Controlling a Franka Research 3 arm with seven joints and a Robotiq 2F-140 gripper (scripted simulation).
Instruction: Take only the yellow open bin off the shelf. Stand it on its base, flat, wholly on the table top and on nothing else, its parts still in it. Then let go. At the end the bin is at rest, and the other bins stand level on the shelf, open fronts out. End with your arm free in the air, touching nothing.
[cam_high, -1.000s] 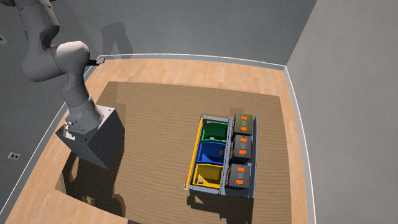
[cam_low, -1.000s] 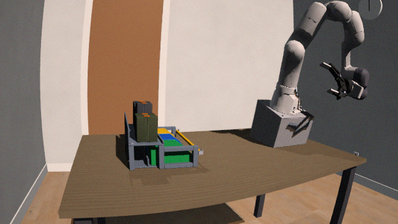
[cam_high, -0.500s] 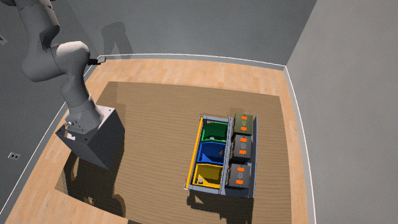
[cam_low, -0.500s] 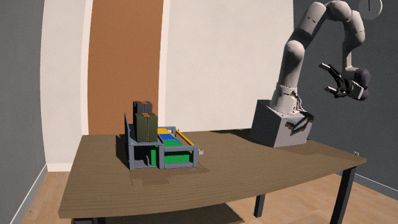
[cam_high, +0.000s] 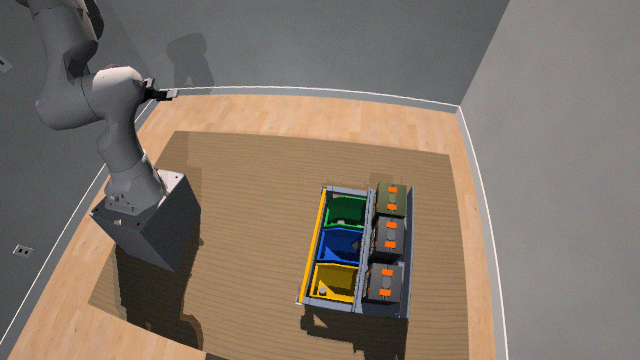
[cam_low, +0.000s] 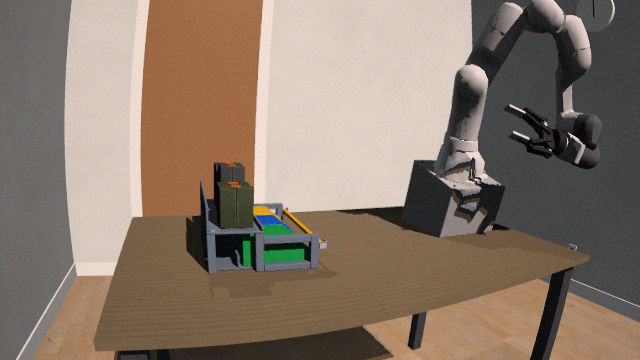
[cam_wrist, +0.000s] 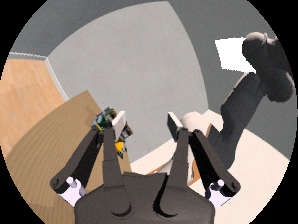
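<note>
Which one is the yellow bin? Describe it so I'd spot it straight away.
On the wooden table stands a grey shelf. Its open side holds three bins in a row; the yellow bin is at one end, beside the blue one, farthest from the green.

In the shelf (cam_high: 330, 304) (cam_low: 259, 252), near the right edge of the tabletop (cam_high: 250, 225) (cam_low: 400, 280) (cam_wrist: 55, 145), there stand three bins: yellow bin (cam_high: 340, 280) (cam_low: 265, 210) (cam_wrist: 120, 148) nearest to the bottom edge, blue bin (cam_high: 345, 246) (cam_low: 270, 220) in middle, green bin (cam_high: 350, 212) (cam_low: 284, 253) nearest to the top edge. My claw (cam_high: 172, 94) (cam_low: 512, 121) (cam_wrist: 146, 117) appears past the upper left corner.
</note>
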